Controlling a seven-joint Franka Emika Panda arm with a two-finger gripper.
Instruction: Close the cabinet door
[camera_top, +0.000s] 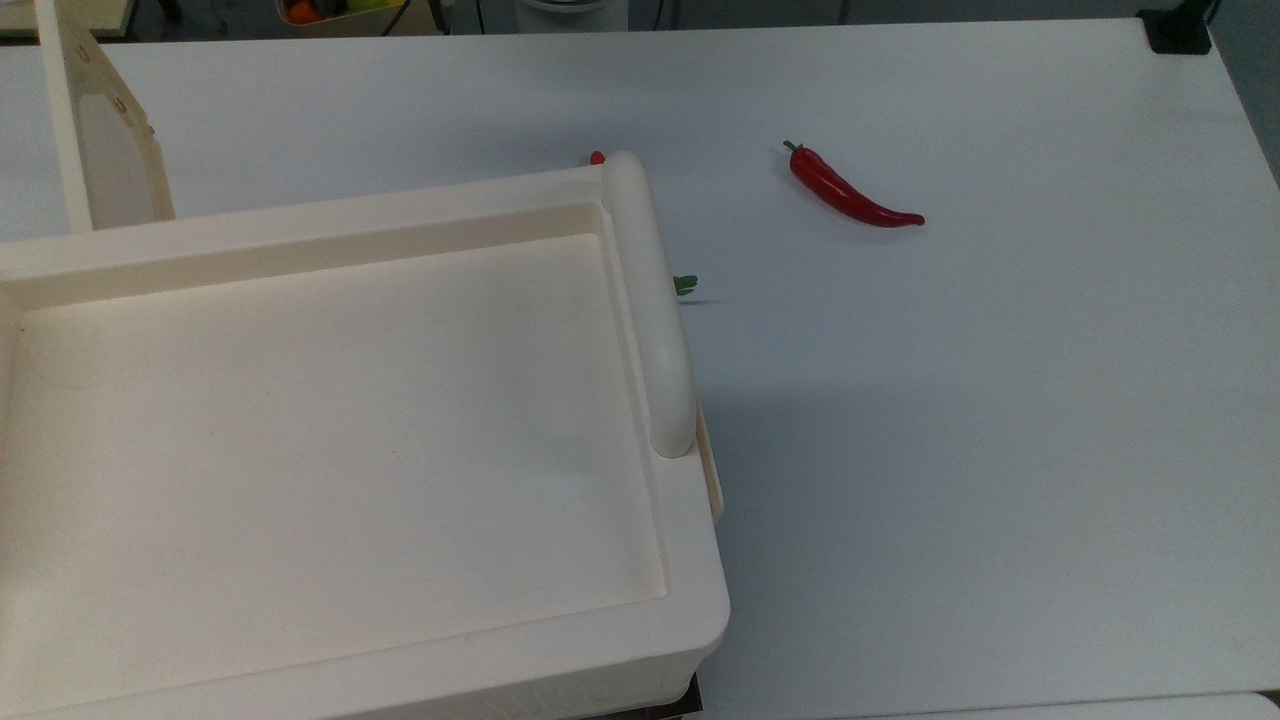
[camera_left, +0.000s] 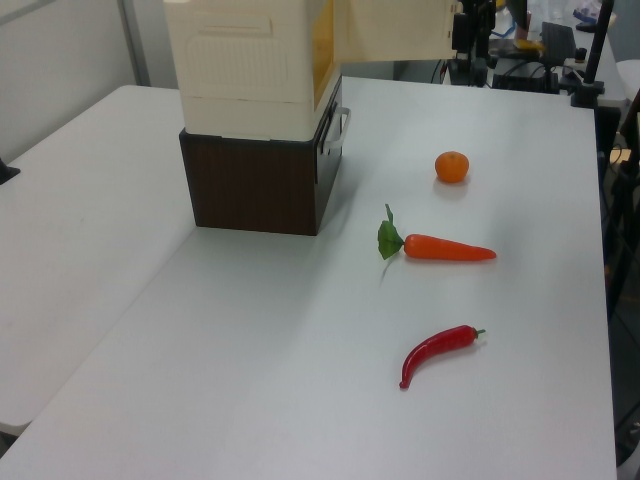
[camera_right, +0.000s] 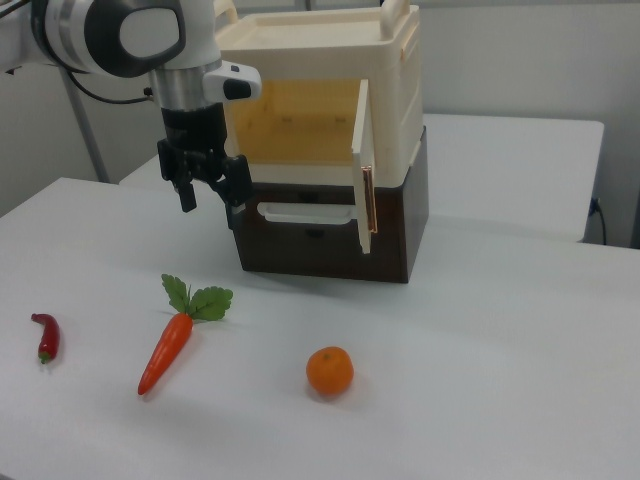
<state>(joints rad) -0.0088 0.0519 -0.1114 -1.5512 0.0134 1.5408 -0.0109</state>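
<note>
From above, the cabinet is seen as a broad cream box with a shallow recessed face, its thick bar handle lying along the top view's right edge of that face. The cabinet door is caught at the top view's far left, swung well out from the box, small reddish marks on its rim. A red chilli lies alone on the white worktop, well apart from the cabinet, and a scrap of green leaf peeks from behind the handle.

In the left view, what sits under the cabinet is revealed: a dark brown base. The cabinet door is seen swung out toward the left view's right. The carrot is laid out whole between an orange and the chilli.

In the right view the hand is brought in at last, hanging beside the cabinet on the right view's left, above the worktop. Its fingers are parted with nothing between them. The cabinet door stands open nearly edge-on, the yellowish interior exposed. The carrot, orange and chilli lie in front.
</note>
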